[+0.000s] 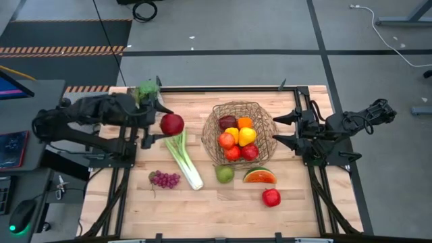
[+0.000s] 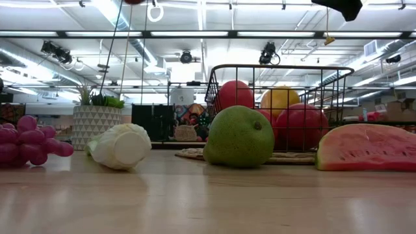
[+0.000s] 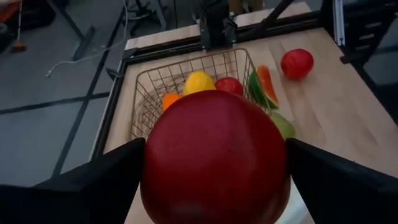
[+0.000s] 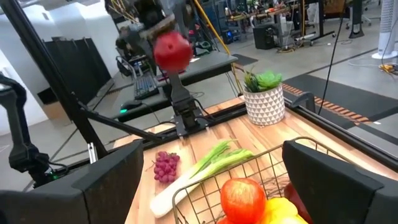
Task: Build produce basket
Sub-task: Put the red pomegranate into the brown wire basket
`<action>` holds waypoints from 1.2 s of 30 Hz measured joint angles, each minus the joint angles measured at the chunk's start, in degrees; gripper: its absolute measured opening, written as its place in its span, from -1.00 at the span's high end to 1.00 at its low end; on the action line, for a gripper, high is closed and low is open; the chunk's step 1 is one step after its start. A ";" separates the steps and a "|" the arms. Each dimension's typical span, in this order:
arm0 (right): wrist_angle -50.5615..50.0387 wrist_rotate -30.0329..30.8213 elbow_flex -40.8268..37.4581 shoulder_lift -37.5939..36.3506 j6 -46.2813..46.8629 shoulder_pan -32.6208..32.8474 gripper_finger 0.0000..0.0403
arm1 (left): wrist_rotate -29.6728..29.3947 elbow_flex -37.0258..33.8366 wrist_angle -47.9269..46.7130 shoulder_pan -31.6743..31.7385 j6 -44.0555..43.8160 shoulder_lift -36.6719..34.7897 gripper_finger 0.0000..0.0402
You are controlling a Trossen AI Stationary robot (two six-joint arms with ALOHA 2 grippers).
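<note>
One apple aloft, the rest scattered round the basket

One red apple (image 1: pixel 171 124) sits pinched between the spread fingers of the left gripper (image 1: pixel 164 125), held above the counter (image 1: pixel 304 209) just left of the basket (image 1: pixel 240 132). In the left wrist view the apple fills the gap between both dark fingers (image 3: pixel 99 180), touching each.

Inside the basket lie several pieces: an orange (image 1: pixel 245 123), a yellow pepper (image 1: pixel 247 136), a dark red fruit (image 1: pixel 227 122) and other red and orange fruit, piled close together.

On the bare counter, the leek (image 1: pixel 183 159) lies on a slant directly beneath and beside the held apple, its white end toward the near edge. The grapes (image 1: pixel 165 179) rest just left of the leek's white end. The pear (image 1: pixel 224 173) sits at the basket's near rim, the watermelon slice (image 1: pixel 260 176) just right of it, and a second apple (image 1: pixel 271 197) nearer the front edge, apart from the slice.

A potted plant (image 1: pixel 146 90) stands at the far left corner, close behind the left arm.

The right gripper (image 1: pixel 283 128) waits just right of the basket, its fingers (image 4: pixel 323 180) spread wide and gripping nothing, pointing toward the basket's wire wall.

From the low view, the pear and the slice stand in front of the basket, hiding part of its lower wall.
</note>
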 joint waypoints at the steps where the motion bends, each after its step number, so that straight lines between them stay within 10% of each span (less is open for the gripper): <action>1: 0.15 0.00 0.00 0.04 0.01 0.02 -0.92 | 0.00 -3.44 2.74 0.00 -0.53 -1.70 -0.91; 19: 0.13 0.00 -0.01 1.29 -0.05 0.01 -0.92 | -0.37 -44.08 51.31 0.02 -9.99 -23.50 -0.91; 36: 6.57 3.91 -0.02 12.59 -5.42 -2.53 -0.92 | -2.34 -58.81 82.46 0.09 -8.27 -12.21 -0.91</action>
